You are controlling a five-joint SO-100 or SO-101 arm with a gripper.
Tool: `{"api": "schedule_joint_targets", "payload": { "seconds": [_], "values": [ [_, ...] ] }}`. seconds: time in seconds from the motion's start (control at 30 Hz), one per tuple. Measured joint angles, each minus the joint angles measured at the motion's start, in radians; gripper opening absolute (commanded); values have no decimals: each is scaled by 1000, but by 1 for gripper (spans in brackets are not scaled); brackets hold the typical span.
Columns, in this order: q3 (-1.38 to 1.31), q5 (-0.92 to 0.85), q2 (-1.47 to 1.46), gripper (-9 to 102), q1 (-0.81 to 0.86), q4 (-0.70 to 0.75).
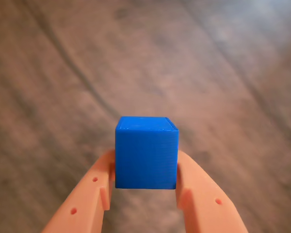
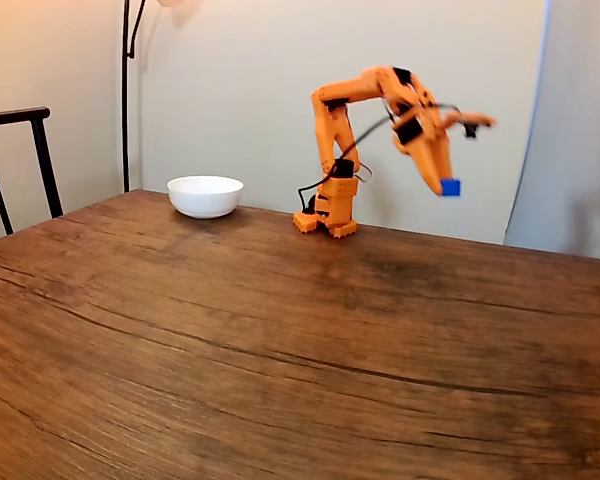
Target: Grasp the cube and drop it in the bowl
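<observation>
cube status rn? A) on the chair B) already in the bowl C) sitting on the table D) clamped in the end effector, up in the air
D: the cube sits squeezed between both fingers of the end effector in the wrist view, and the fixed view shows it lifted well clear of the table, off to the right of the bowl.
</observation>
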Motion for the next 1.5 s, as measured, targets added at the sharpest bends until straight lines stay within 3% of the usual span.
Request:
{"api": "schedule_joint_targets", "payload": {
  "seconds": [0.2,0.9,1.5],
  "values": [
    [-54,84,17,5,212,0],
    [-101,149,23,5,696,2],
    [-101,152,23,5,1293,32]
  ]
}}
